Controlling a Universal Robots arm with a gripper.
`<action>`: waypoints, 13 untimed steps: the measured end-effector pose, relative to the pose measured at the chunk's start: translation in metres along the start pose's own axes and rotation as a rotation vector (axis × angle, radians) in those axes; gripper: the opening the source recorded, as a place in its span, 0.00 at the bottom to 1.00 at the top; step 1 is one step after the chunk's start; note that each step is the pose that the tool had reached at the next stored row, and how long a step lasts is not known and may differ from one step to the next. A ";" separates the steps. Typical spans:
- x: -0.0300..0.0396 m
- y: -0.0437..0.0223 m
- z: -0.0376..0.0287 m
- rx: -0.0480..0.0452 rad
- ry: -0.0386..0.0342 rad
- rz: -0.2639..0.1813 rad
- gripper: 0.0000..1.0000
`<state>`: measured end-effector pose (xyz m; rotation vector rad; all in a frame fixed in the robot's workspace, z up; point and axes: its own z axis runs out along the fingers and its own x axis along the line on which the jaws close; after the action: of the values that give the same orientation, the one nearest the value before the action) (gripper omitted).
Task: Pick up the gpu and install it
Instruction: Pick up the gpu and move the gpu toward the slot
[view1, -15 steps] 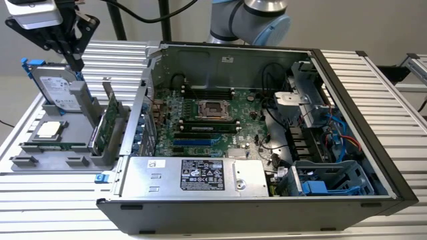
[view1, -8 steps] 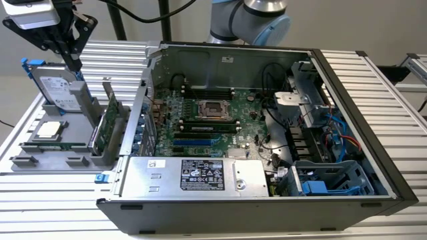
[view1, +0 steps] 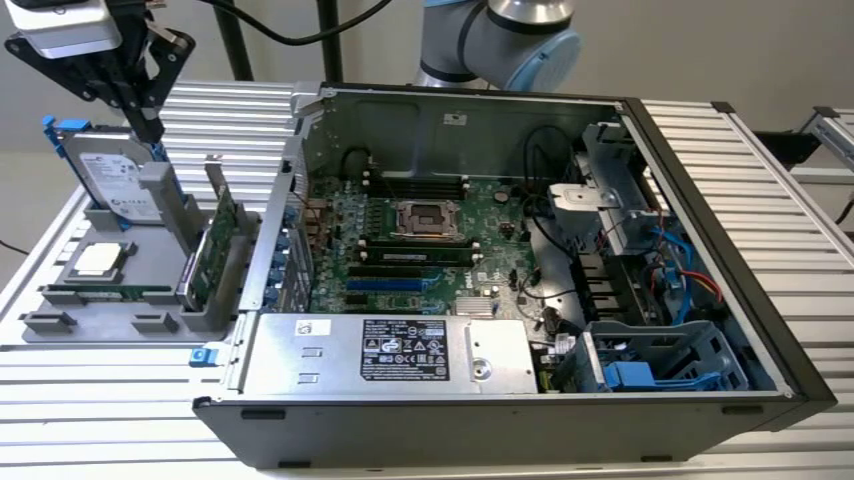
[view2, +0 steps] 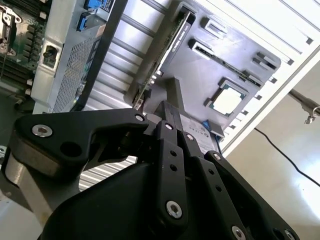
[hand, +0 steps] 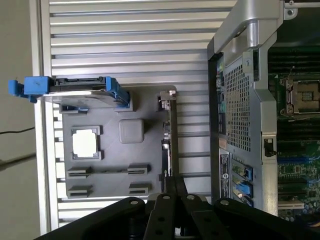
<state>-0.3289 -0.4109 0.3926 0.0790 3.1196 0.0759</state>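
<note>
Green board and a silver end bracket are marking out the gpu (view1: 220, 232), which is standing on edge in a slot of the grey holder (view1: 60, 240). It is sitting between the hard drive (view1: 114, 175) with blue rails and the outer wall of the open computer case (view1: 441, 410), just beside that wall. Your gripper (view1: 147, 128) is hovering above the holder, clear of the card. Its fingers are looking pressed together with nothing between them. In the first wrist view it is lining up roughly with the card's thin upper edge. You are probably dealing with a light, stiff but fragile part. A pinch across the bare board edge or the cooler's flanks is likely suiting it better than one across small components, and the smooth bracket is probably offering a slippery hold. The holder is resting on a ribbed metal worktop (view1: 120, 400), whose slats are running level under both holder and case. Room is looking tight, with the case wall crowding the card on one side and the holder's grey posts hugging it on the other.
</note>
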 end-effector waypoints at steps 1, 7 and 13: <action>0.0000 0.0000 0.0000 0.0000 0.0001 0.000 0.00; 0.0000 0.0000 0.0000 0.0000 0.0001 -0.002 1.00; 0.0000 0.0000 0.0005 0.0004 0.0008 -0.016 1.00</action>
<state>-0.3288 -0.4109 0.3921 0.0536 3.1206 0.0751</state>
